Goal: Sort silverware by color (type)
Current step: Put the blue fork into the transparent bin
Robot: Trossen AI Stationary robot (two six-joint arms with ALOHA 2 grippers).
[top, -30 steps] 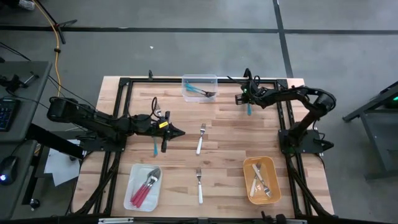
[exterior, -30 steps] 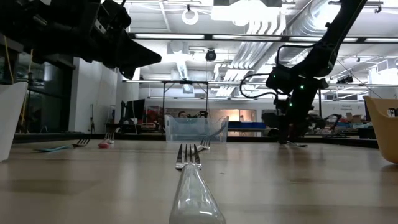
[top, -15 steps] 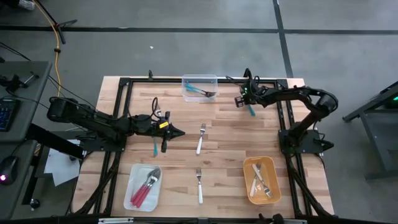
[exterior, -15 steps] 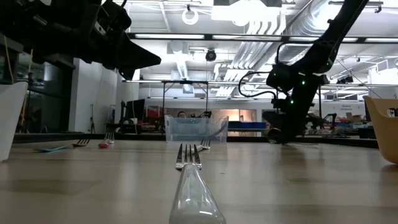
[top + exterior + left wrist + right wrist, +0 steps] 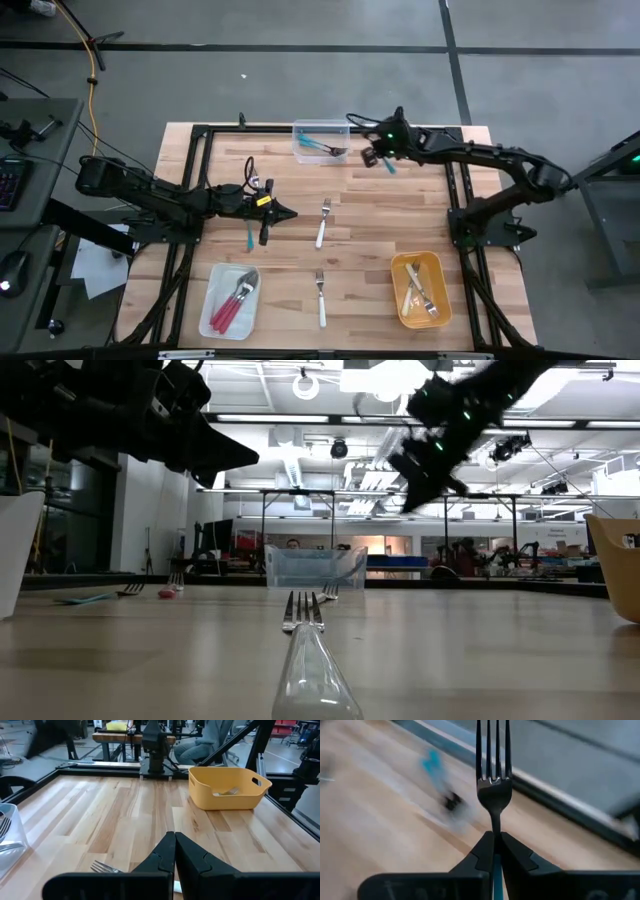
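Observation:
My right gripper [image 5: 372,158] hangs above the table's far side, just right of the clear bin [image 5: 322,140], and is shut on a teal-handled fork [image 5: 494,780]. The bin holds other teal forks. My left gripper [image 5: 285,213] hovers shut over the table's left middle with nothing in it. Beside it a teal fork [image 5: 249,238] lies flat on the wood. Two white-handled forks [image 5: 322,222] [image 5: 320,298] lie flat in the middle; the nearer one fills the low view's foreground [image 5: 310,660]. My right gripper pinches the fork between its two fingers where the metal neck [image 5: 494,834] meets the teal handle [image 5: 494,870]. The fork lies along the fingers, its tines sticking out past the fingertips. It is lifted clear of the table.
A white tray [image 5: 232,298] with pink-handled forks sits near left. A yellow bin [image 5: 420,288] with white-handled forks sits near right. Black frame rails [image 5: 455,190] run along the table's sides. Bare wood lies between the loose forks.
My right gripper has taken the teal fork off the table at the far right. It has risen well above the table and gone toward the table's left, toward the clear bin. The fork is now lifted clear.

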